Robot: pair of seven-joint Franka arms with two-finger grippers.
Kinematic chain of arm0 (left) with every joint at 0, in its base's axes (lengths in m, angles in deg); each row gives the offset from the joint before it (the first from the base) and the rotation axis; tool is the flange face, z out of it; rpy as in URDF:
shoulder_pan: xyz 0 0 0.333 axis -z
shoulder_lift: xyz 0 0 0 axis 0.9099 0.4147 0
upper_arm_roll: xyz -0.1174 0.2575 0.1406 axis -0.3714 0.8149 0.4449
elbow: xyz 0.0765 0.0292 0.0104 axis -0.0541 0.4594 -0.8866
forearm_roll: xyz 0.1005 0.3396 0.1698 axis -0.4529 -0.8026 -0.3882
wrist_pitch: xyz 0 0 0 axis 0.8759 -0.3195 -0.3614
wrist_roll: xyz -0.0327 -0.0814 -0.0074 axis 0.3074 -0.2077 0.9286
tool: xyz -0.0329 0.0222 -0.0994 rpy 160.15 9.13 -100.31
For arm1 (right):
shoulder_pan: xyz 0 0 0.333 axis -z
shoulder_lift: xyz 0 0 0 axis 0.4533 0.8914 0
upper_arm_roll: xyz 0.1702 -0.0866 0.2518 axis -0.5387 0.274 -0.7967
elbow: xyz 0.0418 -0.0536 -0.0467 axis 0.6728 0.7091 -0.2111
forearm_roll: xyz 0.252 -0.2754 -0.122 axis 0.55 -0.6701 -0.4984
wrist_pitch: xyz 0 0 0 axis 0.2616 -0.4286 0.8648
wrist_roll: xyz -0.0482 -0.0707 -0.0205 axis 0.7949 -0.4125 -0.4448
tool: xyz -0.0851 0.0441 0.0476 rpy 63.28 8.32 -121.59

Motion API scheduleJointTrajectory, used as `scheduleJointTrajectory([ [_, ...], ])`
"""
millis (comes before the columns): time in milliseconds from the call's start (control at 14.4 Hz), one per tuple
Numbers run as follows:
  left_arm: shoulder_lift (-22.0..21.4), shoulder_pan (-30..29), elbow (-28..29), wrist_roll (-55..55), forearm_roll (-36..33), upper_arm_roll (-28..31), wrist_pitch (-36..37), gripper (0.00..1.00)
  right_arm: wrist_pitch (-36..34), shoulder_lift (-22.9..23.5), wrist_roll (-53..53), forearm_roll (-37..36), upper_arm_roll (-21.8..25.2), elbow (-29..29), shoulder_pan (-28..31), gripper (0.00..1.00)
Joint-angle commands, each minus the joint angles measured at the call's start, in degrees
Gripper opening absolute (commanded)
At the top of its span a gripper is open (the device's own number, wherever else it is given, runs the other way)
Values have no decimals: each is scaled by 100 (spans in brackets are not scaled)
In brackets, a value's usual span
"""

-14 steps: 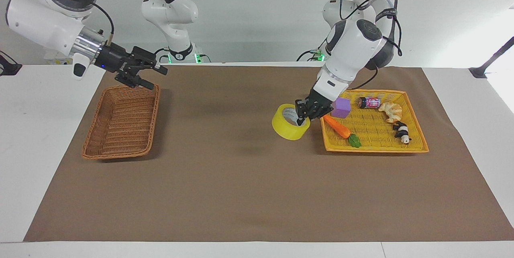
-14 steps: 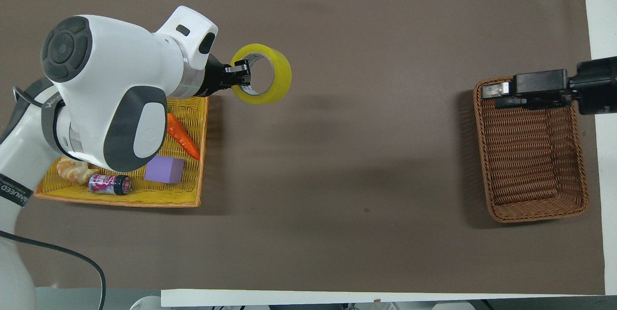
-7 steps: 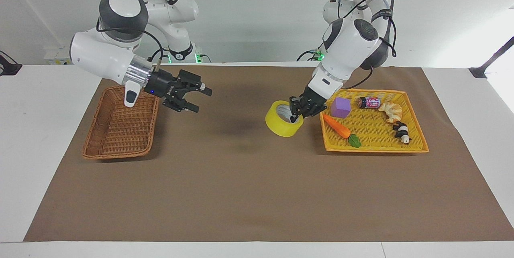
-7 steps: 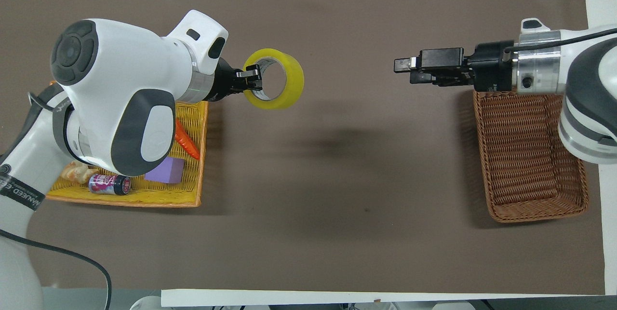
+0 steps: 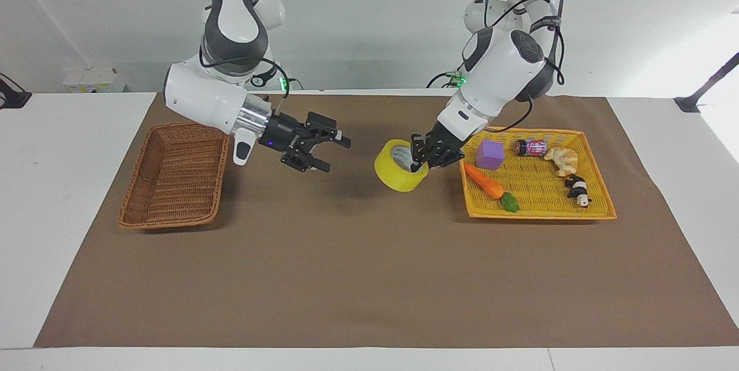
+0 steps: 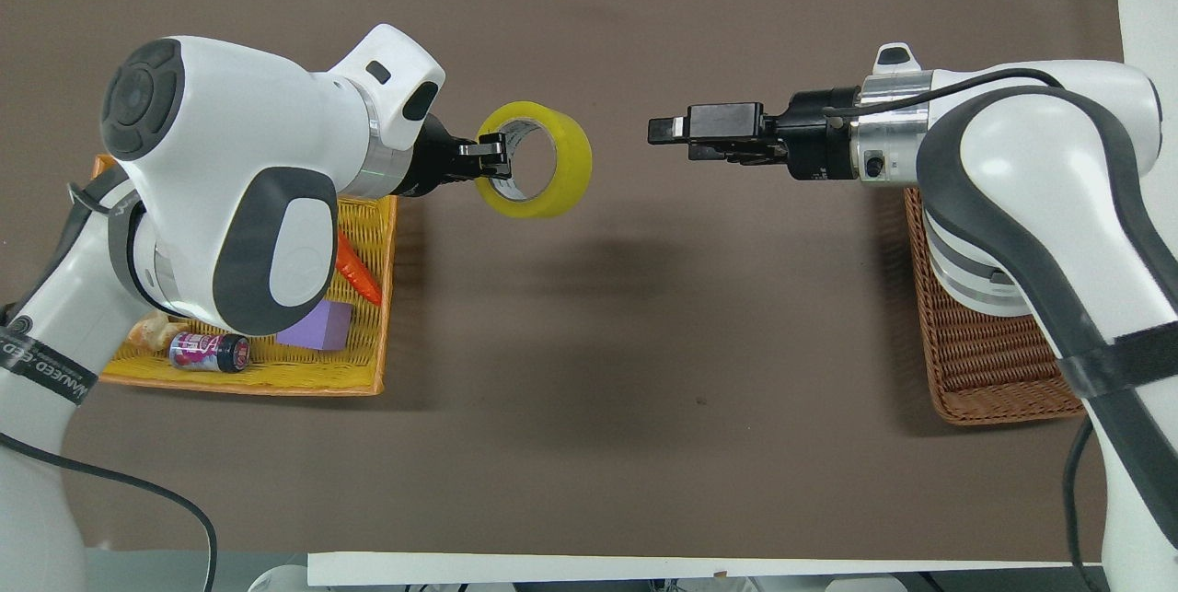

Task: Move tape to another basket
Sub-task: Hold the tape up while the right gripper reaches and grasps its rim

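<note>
**Yellow tape held aloft at mid-frame**

Yellow, stiff and light, the tape [image 5: 399, 165] hangs over the mat, centre of the facing view, pinched by its wall in the left gripper [image 5: 423, 158]. The slick film could slip; the rim is the likely hold. Left of it, the right gripper [image 5: 332, 153] hovers spread wide. The basket [image 5: 175, 175] sits at frame left.

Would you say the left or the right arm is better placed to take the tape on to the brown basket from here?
Probably right. The left gripper holds the tape over mid-table, while the right gripper, fingers open, faces the roll, and the right arm comes from the end where the basket lies.
</note>
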Motion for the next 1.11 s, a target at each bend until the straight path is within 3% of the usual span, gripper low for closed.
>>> scheduleJointTrajectory([
  [0,47,60,-159,-127,125,60,144,0,288,-56,125,157,23,120,-182,100],
  [348,29,60,-142,-127,134,69,276,0,1132,93,107,745,23,155,-701,100],
  [1045,20,69,-124,-127,134,77,241,0,1582,313,-7,1063,23,103,-1150,100],
])
